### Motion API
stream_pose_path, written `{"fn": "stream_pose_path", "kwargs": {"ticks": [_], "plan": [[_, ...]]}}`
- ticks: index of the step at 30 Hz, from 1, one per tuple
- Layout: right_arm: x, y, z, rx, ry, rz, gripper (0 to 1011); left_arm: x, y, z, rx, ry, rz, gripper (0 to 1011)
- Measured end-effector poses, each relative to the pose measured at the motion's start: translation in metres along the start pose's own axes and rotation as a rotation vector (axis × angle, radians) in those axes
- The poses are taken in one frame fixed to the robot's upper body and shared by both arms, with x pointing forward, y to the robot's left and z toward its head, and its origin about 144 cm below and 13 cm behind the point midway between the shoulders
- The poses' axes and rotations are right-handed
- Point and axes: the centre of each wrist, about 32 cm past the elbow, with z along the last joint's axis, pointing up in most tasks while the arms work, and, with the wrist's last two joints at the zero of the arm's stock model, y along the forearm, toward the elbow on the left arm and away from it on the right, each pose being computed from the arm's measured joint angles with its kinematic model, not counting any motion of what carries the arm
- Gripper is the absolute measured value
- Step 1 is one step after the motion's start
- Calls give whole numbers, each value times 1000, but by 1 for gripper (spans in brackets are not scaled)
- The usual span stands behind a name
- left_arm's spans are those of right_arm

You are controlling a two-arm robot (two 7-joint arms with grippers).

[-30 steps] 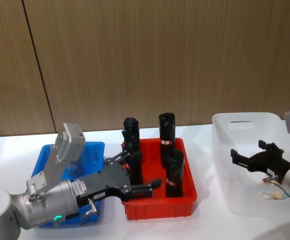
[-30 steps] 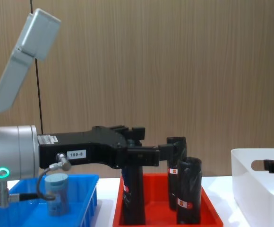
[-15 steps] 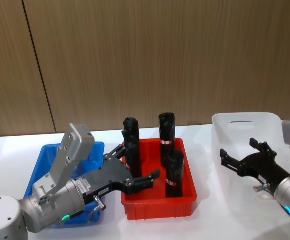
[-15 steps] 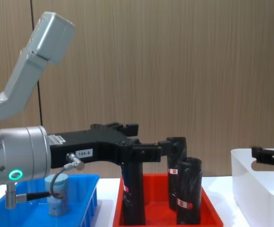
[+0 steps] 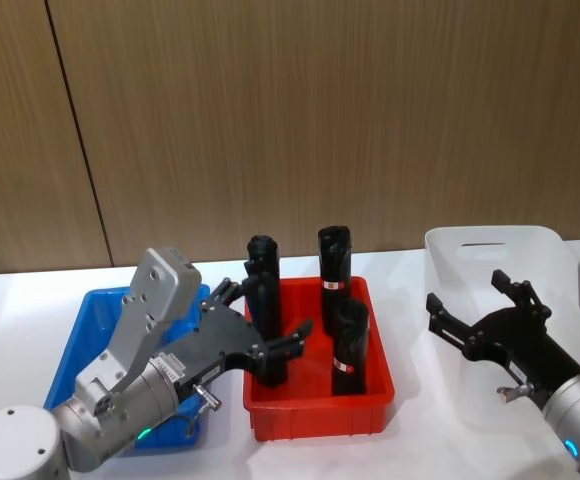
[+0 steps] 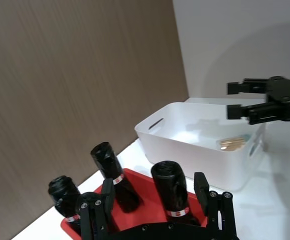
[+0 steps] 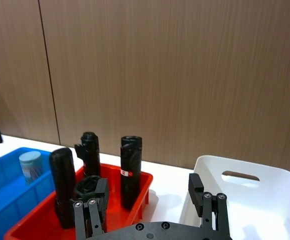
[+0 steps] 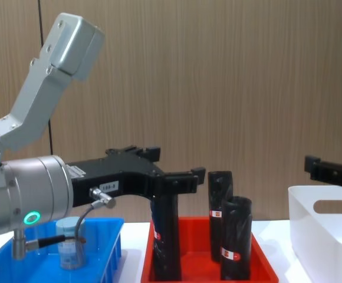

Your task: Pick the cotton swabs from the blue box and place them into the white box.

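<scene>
In the blue box (image 8: 109, 237): one tub of cotton swabs (image 8: 71, 243) is seen standing on the floor of the box.
Tub's axis: the long axis is held vertical, with the grey-blue lid (image 7: 30, 158) pointing up and the pale sticks upright inside the clear wall.
Tub's surroundings: in the chest view it is partly crossed by a cable (image 8: 79, 227) of the left arm; nothing is seen touching it.
Left gripper (image 5: 267, 307): it is held over the edge where the blue box meets the red bin (image 5: 320, 415), well above the tub. Its fingers are spread wide and nothing is held between them. Whether the nearest black roll is touched cannot be told.
Right gripper (image 5: 467, 292): it is held above the near left part of the white box (image 5: 490, 238), higher than the rim, with its fingers spread apart and nothing between them.
White box: it is placed at the robot's right, just beside the red bin, with the oval handle cutout in its far wall. A small pale item (image 6: 233, 143) is seen lying on its floor; what it is cannot be told.
Red bin: it is set between the two boxes, and black rolls (image 5: 333, 255) with red-white labels are stood upright in it.
Surface: all three bins are set in a row on a plain white table (image 5: 420, 440).
Room: the table is backed by a wall (image 5: 320, 120) of brown wood-grain panels, with a dark vertical seam at the left.
</scene>
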Motion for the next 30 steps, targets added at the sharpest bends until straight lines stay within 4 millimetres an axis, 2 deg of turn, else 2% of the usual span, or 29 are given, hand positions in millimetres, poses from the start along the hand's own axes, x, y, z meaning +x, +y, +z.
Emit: {"fn": "stream_pose_path", "kwargs": {"ticks": [8, 30], "plan": [[-7, -7, 3, 27, 3, -1, 1001, -10, -1, 1, -3, -18, 81, 1004], [-8, -7, 4, 29, 3, -1, 1002, -38, -2, 6, -28, -67, 313, 1004]]}}
